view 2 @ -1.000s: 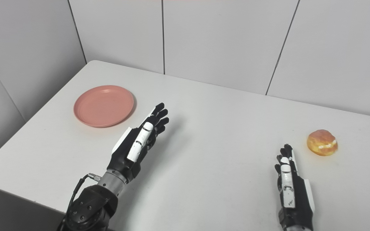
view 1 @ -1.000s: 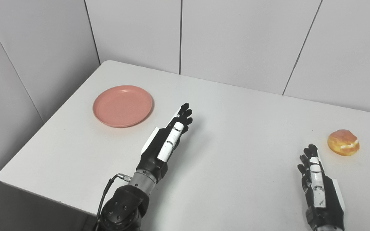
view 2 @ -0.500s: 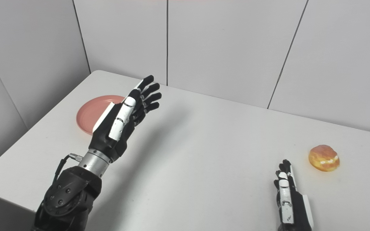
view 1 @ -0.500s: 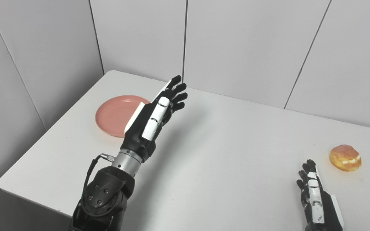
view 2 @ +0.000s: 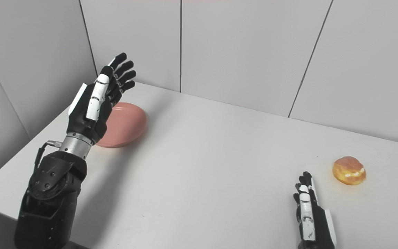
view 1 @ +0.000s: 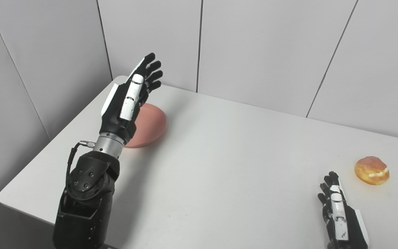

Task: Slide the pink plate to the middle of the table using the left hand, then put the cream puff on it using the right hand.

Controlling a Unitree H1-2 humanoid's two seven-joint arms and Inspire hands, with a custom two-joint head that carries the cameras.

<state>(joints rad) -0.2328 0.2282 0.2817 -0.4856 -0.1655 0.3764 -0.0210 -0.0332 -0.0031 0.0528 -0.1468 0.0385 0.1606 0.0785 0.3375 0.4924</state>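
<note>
Left hand (view 1: 130, 97) raised above the white table (view 1: 219, 166), fingers straight and spread wide, holding nothing; from the cameras it covers the left part of the pink plate (view 1: 150, 124). Plate lies flat near the table's far left corner, away from the middle. Right hand (view 2: 311, 218) low at the near right edge, fingers extended and apart, empty. Cream puff (view 2: 349, 171) sits on the table near the right hand's fingertips, not touching them.

white table (view 1: 219, 155), grey panelled walls (view 1: 261, 48)
</note>
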